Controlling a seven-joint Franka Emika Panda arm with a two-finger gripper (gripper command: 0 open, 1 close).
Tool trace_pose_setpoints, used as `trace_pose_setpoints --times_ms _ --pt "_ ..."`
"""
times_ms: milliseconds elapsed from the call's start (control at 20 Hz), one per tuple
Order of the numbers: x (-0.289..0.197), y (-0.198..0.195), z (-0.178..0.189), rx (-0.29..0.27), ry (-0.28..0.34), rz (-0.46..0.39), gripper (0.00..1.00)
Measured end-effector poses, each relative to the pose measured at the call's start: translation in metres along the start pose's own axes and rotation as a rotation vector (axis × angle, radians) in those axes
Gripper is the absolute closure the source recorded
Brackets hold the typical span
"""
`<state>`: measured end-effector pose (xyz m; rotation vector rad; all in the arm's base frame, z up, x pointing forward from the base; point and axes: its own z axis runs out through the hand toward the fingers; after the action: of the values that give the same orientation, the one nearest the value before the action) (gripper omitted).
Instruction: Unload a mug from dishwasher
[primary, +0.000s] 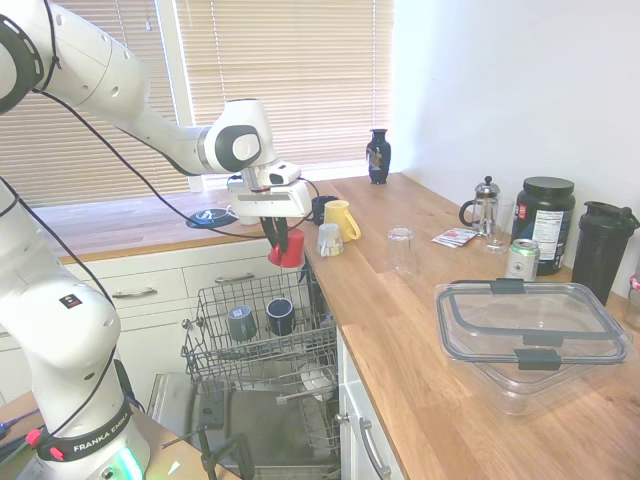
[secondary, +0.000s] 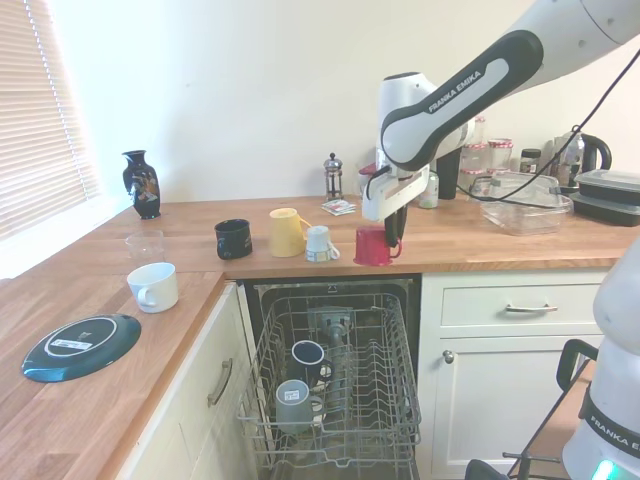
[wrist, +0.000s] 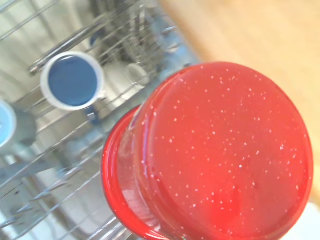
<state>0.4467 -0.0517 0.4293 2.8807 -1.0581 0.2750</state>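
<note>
The mug (secondary: 374, 246), red and upside down, is hanging in my claw (secondary: 392, 240), clamped on its side, at the bench's (secondary: 480, 240) front edge above the dishwasher (secondary: 340, 385) rack.

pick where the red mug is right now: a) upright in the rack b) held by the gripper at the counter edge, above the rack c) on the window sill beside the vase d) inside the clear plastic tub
b: the gripper is shut on the red mug at the counter edge, with the rack below holding only two other mugs.
</note>
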Motion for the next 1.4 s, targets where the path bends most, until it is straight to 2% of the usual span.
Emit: trace_pose_setpoints --times_ms 850,1400 --pt "0.093 0.073 0.030 -0.008 -0.042 0.074 1.00" --pt "0.118 0.090 0.049 -0.030 -0.019 0.104 1.00"
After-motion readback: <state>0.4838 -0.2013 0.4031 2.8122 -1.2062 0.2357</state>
